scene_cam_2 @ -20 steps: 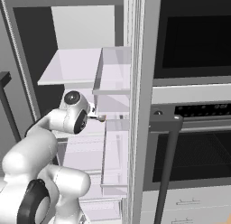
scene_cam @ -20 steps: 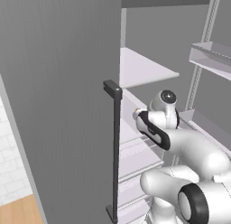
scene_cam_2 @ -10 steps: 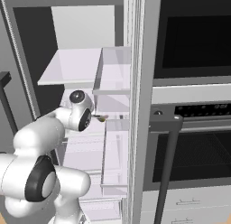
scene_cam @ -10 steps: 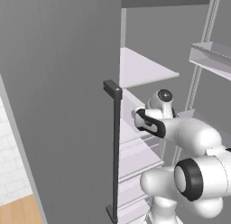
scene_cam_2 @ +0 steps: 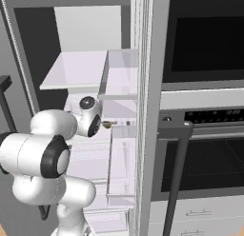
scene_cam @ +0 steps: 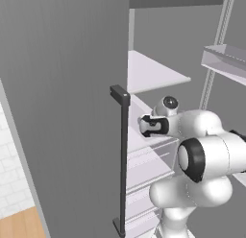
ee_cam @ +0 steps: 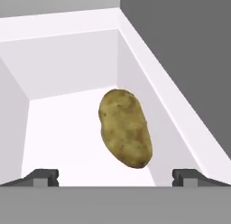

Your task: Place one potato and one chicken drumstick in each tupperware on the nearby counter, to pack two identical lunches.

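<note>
1. The gripper is standing with its jaws wide apart, gripping nothing.
2. A potato is lying just ahead, between the fingertips, in a white bin.
3. The arm is reaching into the open fridge.

The fridge door stands open, with a long dark handle. White shelves sit inside. A black oven is beside the fridge.
</note>
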Controlling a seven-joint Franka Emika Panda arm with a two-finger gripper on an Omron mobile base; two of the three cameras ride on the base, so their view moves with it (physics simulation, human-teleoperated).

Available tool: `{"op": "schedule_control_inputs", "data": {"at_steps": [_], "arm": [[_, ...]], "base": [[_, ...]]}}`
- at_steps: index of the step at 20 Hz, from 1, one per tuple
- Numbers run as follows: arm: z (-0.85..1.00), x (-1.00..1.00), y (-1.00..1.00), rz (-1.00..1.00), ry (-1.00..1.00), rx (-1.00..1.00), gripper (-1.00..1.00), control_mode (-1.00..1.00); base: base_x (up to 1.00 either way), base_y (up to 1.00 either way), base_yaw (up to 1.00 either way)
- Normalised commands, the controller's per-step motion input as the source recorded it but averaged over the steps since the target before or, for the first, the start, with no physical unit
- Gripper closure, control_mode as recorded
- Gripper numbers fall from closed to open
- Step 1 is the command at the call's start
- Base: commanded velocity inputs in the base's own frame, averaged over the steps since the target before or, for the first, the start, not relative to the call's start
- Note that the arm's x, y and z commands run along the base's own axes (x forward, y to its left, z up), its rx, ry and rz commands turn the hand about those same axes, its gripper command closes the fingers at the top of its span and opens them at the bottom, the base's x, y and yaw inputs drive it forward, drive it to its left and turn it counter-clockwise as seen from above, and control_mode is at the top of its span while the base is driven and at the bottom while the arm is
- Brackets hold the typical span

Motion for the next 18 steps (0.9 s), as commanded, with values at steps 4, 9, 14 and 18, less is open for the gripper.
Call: {"op": "schedule_control_inputs", "data": {"at_steps": [4,9,14,18], "arm": [[-0.27,0.37,-0.05,0.00,0.00,0.00,-1.00,-1.00],[-0.26,0.44,0.00,0.00,0.01,0.00,-1.00,-1.00],[-0.31,0.37,-0.03,0.00,0.06,0.00,-1.00,-1.00],[-0.36,0.25,0.00,0.00,0.08,0.00,1.00,-1.00]], "base": [[0.00,0.00,0.00],[0.00,0.00,0.00],[0.00,0.00,0.00],[0.00,0.00,0.00]]}}
